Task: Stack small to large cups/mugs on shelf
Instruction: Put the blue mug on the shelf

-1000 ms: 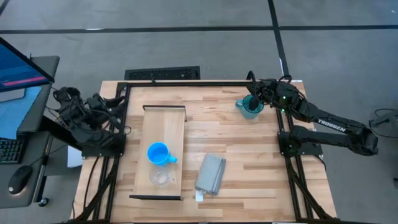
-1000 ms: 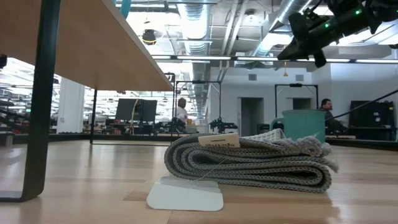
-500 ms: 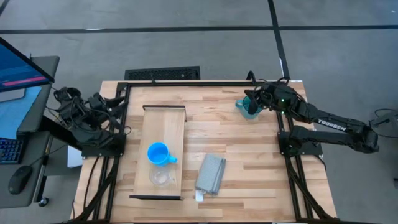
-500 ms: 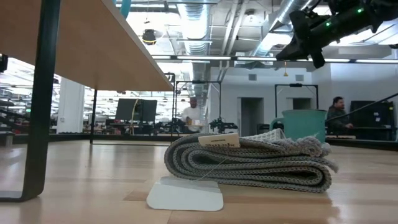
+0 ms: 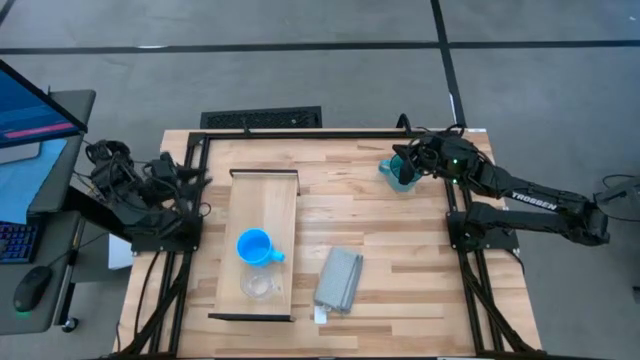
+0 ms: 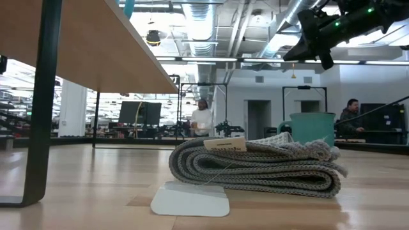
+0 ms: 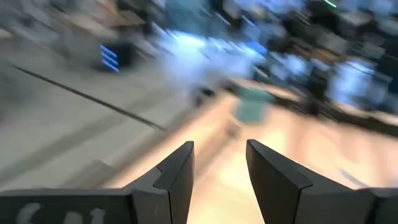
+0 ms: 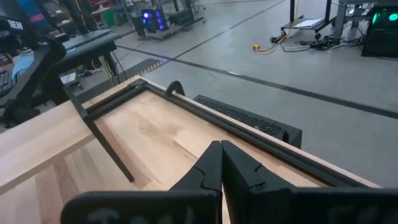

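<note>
The teal mug [image 5: 401, 174] [image 6: 312, 129] stands upright on its base on the tabletop near the far right corner. My right gripper [image 5: 413, 161] [image 8: 221, 153] hovers over it, shut, well clear of its rim in the low view. The blue mug [image 5: 255, 247] and the clear cup [image 5: 258, 286] stand one behind the other on the near half of the shelf [image 5: 262, 200]. My left gripper [image 5: 196, 181] [image 7: 219, 163] is open at the table's left edge, beside the shelf's far end; its wrist view is smeared.
A folded grey cloth [image 5: 339, 279] [image 6: 255, 167] with a white tag lies on the tabletop right of the shelf, near the front edge. The shelf stands raised on dark legs [image 6: 37, 128]. Black frame rails run along the table's edges. People move in the room behind.
My left arm has swung a little, bringing its gripper nearer the shelf's far end. My right gripper has stayed shut above the teal mug, which has not moved.
</note>
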